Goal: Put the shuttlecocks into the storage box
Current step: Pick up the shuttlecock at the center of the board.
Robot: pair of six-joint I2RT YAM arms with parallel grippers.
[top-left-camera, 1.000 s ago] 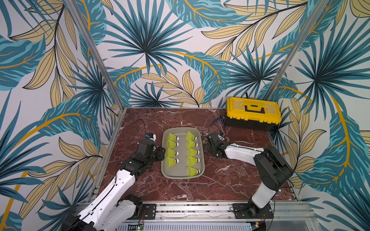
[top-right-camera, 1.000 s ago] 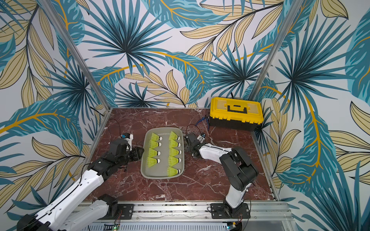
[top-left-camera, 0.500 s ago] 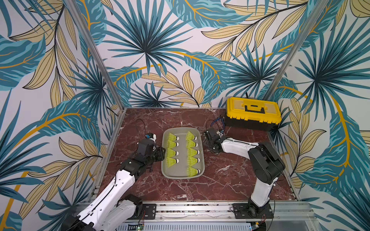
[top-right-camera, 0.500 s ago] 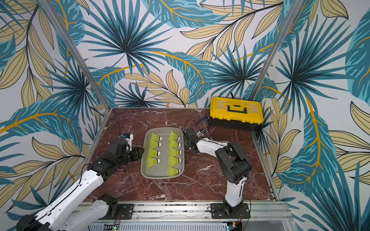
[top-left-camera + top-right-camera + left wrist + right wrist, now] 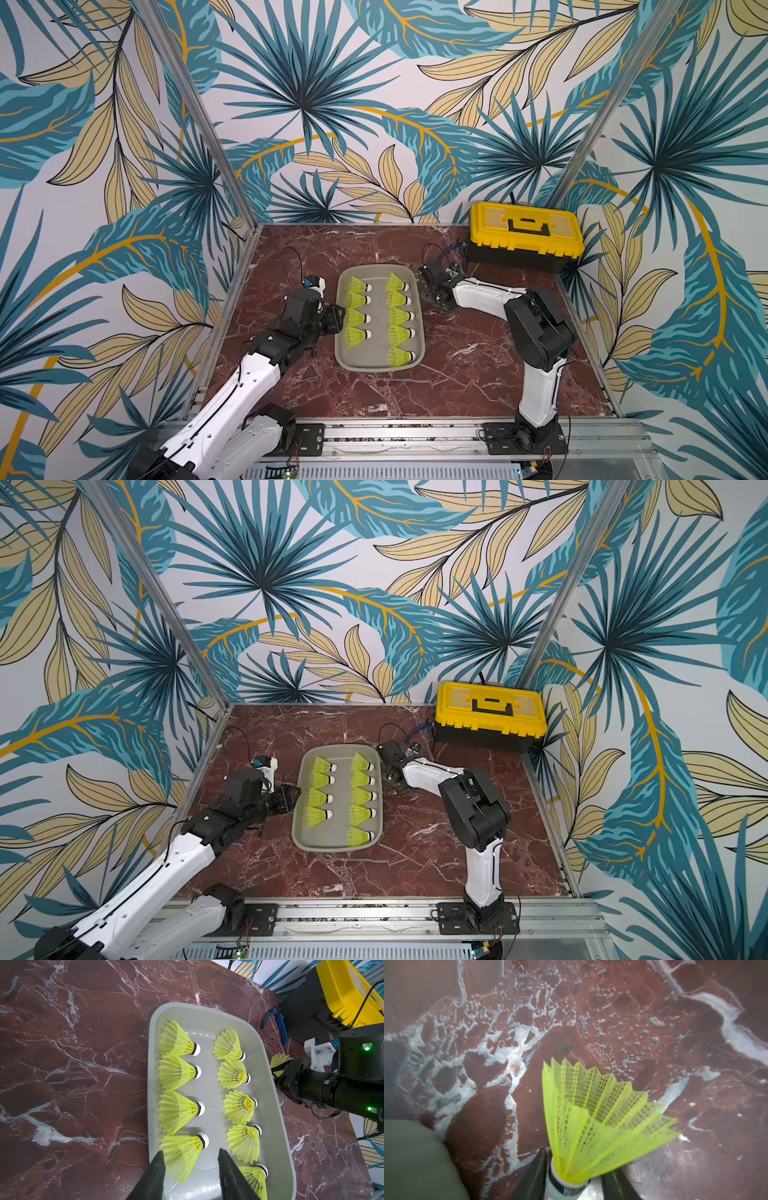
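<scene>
Red marble bench (image 5: 457, 374), leaf-print walls (image 5: 374, 104). Nine shuttlecocks (image 5: 356, 318) lie in two columns inside the central storage box (image 5: 379, 357). At its 9 o'clock, the left gripper (image 5: 190, 1151) hovers part open, holding nothing. At its 2 o'clock, outside, the right gripper (image 5: 574, 1162) straddles the tip of the tenth shuttlecock (image 5: 591, 1109); whether it pinches, I cannot tell.

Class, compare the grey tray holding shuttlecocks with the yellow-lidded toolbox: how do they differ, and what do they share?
The storage box is shallow, grey and lidless; the toolbox is taller, black, with a closed yellow lid. The storage box shows nine shuttlecocks; the toolbox hides its contents. Both are rectangular and rest on the table.
</scene>
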